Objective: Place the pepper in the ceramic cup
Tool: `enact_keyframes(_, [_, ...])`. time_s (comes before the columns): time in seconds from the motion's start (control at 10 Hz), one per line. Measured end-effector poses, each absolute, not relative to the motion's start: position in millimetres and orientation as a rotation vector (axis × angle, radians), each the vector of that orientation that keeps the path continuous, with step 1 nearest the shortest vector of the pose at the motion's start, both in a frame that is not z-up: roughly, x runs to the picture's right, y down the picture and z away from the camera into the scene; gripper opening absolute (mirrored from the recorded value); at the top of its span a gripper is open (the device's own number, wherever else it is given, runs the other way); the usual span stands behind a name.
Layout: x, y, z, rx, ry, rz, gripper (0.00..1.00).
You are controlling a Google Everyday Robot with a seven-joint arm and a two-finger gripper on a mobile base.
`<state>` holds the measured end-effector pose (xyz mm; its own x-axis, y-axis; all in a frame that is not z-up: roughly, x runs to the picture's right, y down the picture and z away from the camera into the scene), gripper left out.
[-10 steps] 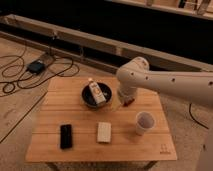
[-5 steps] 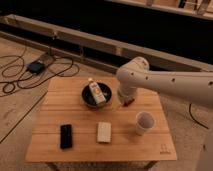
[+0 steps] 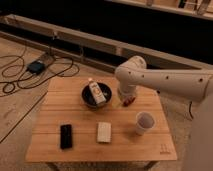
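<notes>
- The arm and gripper shift slightly over the last second; every table item sits where it was.
- Gripper is low over the table (image 3: 80, 120), just right of the bowl (image 3: 86, 96); apart or clamped, I cannot tell.
- Pepper (image 3: 130, 101) shows red at the gripper's tip, apart from the cup (image 3: 144, 122).
- Risk: a weak hold could drop the pepper mid-carry; a low swing could tip the cup.
- Count: one pepper, one cup, one bowl, one carton (image 3: 96, 93), one black slab (image 3: 65, 136), one white block (image 3: 104, 132).
</notes>
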<state>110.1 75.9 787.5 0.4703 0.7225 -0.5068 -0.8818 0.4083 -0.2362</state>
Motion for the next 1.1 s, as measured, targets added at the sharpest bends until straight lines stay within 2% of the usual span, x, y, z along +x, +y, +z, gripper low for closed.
enact_keyframes(0.6, [116.2, 67.0, 867.9, -0.496, 0.468, 1.131, 0.80])
enact_keyframes(1.1, [147.5, 72.8, 905.9, -0.499, 0.532, 1.236, 0.80])
